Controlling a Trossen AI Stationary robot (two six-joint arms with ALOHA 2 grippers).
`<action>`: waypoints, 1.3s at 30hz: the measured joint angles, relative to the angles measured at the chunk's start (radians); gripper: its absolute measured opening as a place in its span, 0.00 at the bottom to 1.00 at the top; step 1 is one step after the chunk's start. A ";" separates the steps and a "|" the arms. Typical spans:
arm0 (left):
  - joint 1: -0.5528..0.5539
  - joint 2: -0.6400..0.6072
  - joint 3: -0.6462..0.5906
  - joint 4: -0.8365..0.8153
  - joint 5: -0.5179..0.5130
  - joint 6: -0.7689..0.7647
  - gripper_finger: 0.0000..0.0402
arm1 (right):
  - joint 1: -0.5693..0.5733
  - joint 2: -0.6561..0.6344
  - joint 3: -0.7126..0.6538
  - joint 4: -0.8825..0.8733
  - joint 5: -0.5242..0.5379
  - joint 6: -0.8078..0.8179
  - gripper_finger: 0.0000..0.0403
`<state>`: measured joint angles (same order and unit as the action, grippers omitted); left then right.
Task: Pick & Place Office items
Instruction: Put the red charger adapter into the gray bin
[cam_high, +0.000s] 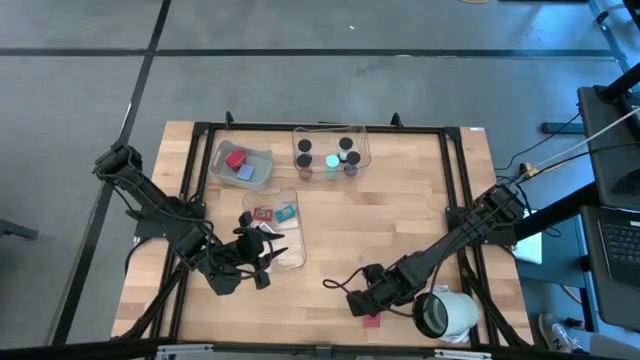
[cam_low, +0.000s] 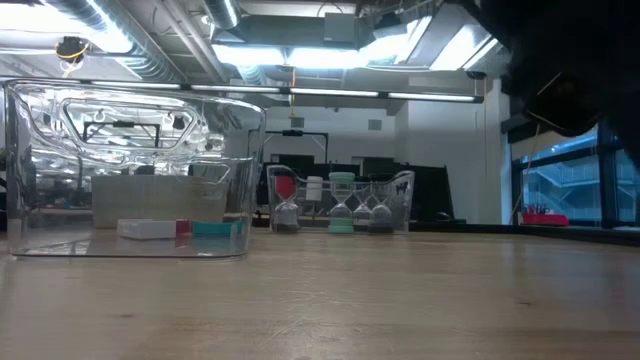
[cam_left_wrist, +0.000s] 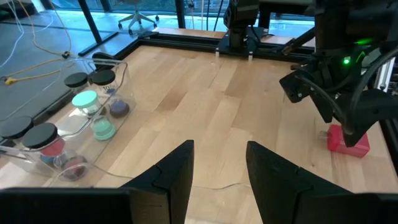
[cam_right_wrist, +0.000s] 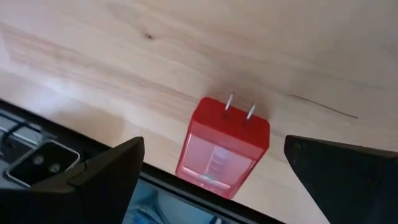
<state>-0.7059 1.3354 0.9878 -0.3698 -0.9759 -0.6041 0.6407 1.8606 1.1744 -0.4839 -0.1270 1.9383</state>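
Note:
A red block with two metal prongs (cam_right_wrist: 222, 148) lies flat on the table near its near edge (cam_high: 371, 319). My right gripper (cam_right_wrist: 214, 177) is open just above it, one finger on either side and well apart from it (cam_high: 366, 300). The left wrist view also shows the red block (cam_left_wrist: 348, 140) under that gripper. My left gripper (cam_left_wrist: 217, 177) is partly open at the near end of the middle clear bin (cam_high: 262, 256). That bin (cam_high: 290, 236) holds small red and teal pieces (cam_high: 276, 213); the low view shows white, red and teal pieces (cam_low: 190, 229) on its floor.
A clear bin (cam_high: 258, 172) at far left holds a red block. The far-centre bin (cam_high: 362, 146) holds black-capped cylinders and a cyan-capped sand timer. A large grey-white open container lies just right of my right gripper. Black frame rails (cam_high: 452, 170) border the table. Bare wood lies mid-table.

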 joint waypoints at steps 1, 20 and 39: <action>0.000 0.000 0.000 0.000 0.000 0.000 0.36 | 0.002 0.000 0.000 -0.002 0.004 0.015 0.97; 0.000 -0.001 0.000 -0.001 0.036 0.024 0.36 | 0.038 0.001 0.000 -0.009 0.060 0.158 0.97; 0.000 -0.001 0.000 -0.005 0.035 0.024 0.36 | 0.046 0.091 0.029 0.058 -0.018 0.091 0.94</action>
<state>-0.7063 1.3342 0.9878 -0.3749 -0.9406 -0.5804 0.6867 1.9518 1.2030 -0.4259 -0.1450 2.0291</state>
